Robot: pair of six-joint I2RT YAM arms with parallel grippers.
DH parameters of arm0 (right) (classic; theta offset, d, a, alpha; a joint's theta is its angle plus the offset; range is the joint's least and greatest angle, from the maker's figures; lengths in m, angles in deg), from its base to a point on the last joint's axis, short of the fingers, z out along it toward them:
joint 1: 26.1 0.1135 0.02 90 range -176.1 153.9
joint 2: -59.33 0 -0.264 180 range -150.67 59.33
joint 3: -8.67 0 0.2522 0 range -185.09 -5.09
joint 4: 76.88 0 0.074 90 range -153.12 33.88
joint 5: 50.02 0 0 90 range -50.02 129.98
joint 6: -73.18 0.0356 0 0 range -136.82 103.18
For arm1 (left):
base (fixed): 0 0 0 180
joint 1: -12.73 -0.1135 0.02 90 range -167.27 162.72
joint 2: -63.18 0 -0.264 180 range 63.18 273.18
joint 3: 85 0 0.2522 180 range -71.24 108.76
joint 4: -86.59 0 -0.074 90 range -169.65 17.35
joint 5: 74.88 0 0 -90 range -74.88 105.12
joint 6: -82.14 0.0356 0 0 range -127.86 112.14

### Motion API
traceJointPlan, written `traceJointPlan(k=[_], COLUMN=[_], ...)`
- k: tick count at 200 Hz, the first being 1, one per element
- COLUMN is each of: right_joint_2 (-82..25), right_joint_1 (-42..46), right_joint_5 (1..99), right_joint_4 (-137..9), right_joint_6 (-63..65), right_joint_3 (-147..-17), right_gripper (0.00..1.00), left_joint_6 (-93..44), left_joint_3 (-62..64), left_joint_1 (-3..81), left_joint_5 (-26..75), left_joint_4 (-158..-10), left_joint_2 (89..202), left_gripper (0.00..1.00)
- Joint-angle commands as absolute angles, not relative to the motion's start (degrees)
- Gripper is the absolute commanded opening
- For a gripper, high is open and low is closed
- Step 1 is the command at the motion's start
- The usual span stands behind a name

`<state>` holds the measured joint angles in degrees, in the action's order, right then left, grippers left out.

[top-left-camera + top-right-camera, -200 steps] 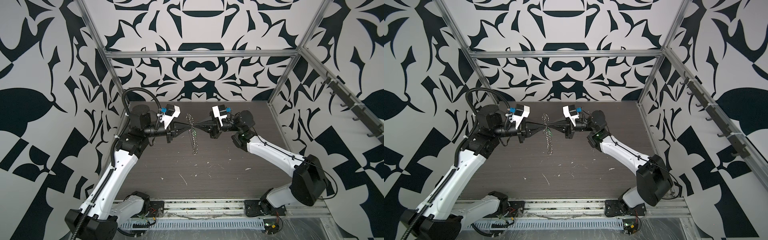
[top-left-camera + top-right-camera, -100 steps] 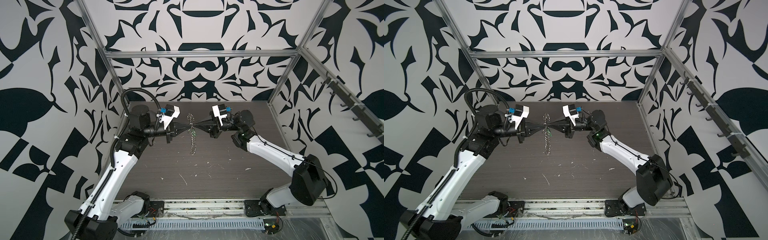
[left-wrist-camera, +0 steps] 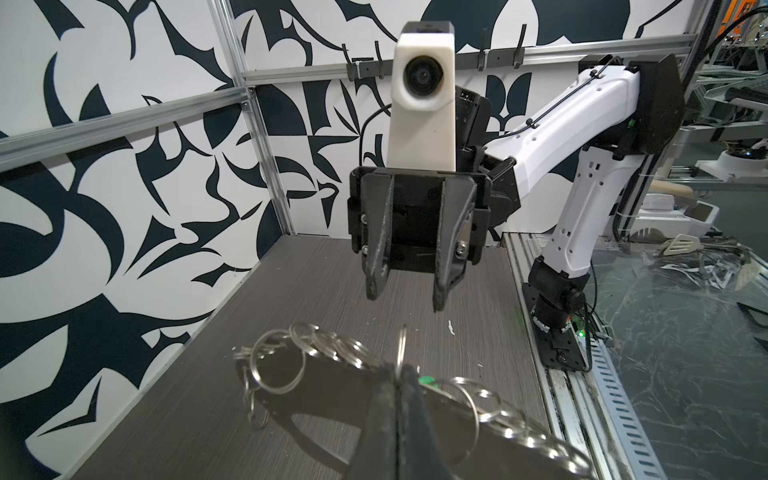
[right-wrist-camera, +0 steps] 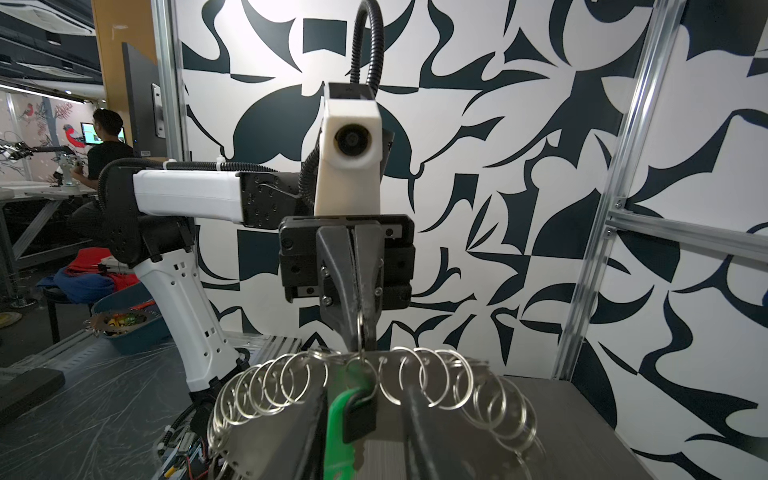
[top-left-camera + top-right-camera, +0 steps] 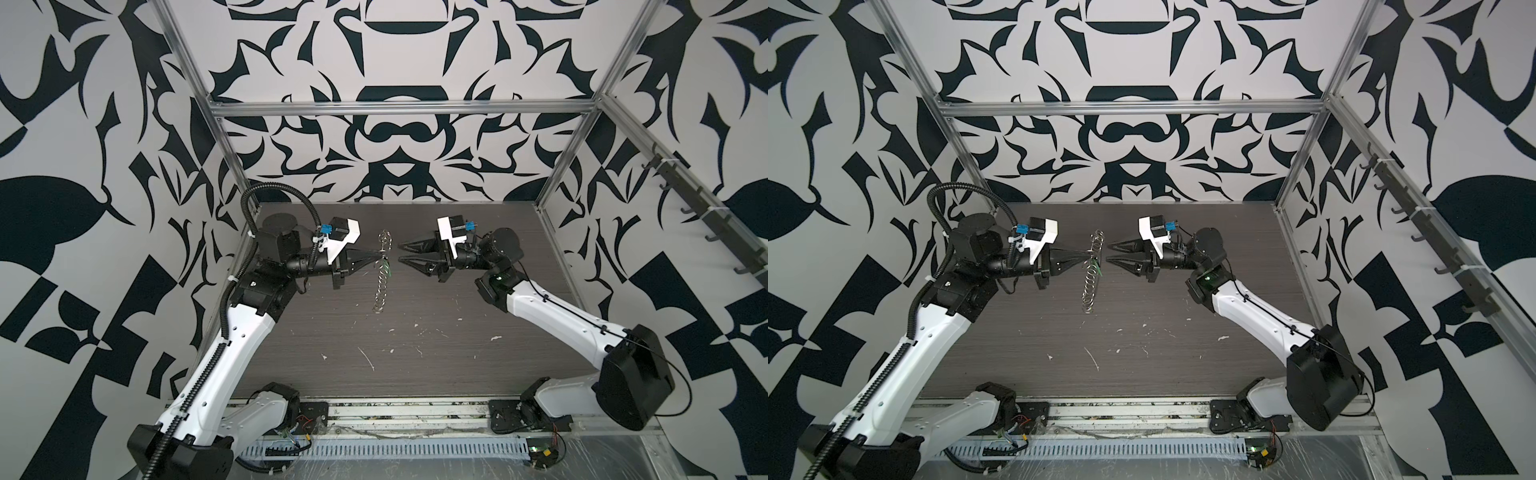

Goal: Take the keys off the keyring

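**Key hangs on the keyring, just off the open right pincer**

The key (image 4: 358, 415), dark with a green tag, hangs from the keyring (image 4: 432, 382) near the middle of its row of silver rings (image 4: 266, 386). In a top view the key (image 5: 389, 270) is only a green fleck on the side of the keyring (image 5: 380, 286) that faces the right arm.

The keyring is held up above the bench (image 5: 457, 353), and its string of rings droops to either side of the grip. Whether its lowest end touches the bench I cannot tell.

The left pincer (image 5: 379, 252) holds it. Its fingers are pressed together on one upright ring of the keyring, just above the key. The right wrist view shows this ring pinched at the tips of the left pincer (image 4: 360, 338), and the left wrist view shows the same grip close up (image 3: 401, 376).

The right pincer (image 5: 400, 252) faces the left one from the opposite side at the same height, with its fingers apart. In both top views its tips stand just beside the keyring with a narrow gap, touching neither ring nor key. In its own wrist view the key lines up with the space between its two fingers. From the left wrist the right pincer (image 3: 405, 297) is seen head on, with its tips spread and nothing between them.
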<state>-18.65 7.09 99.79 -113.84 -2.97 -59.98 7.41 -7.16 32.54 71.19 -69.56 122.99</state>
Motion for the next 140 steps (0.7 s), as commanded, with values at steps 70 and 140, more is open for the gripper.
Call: traceJointPlan(k=[70, 140], right_joint_2=[-17.3, -21.2], right_joint_1=[11.5, 11.5], right_joint_5=[94.8, 93.8], right_joint_4=[-103.3, -101.2], right_joint_6=[-14.0, -17.4], right_joint_3=[-58.3, -63.7], right_gripper=[0.49, 0.46], left_joint_6=[7.3, 7.4], left_joint_3=[-9.0, -9.3], left_joint_1=[32.3, 32.3], left_joint_5=[69.7, 69.3], left_joint_4=[-74.2, -73.2], left_joint_2=[121.2, 120.4], left_gripper=[0.00, 0.00])
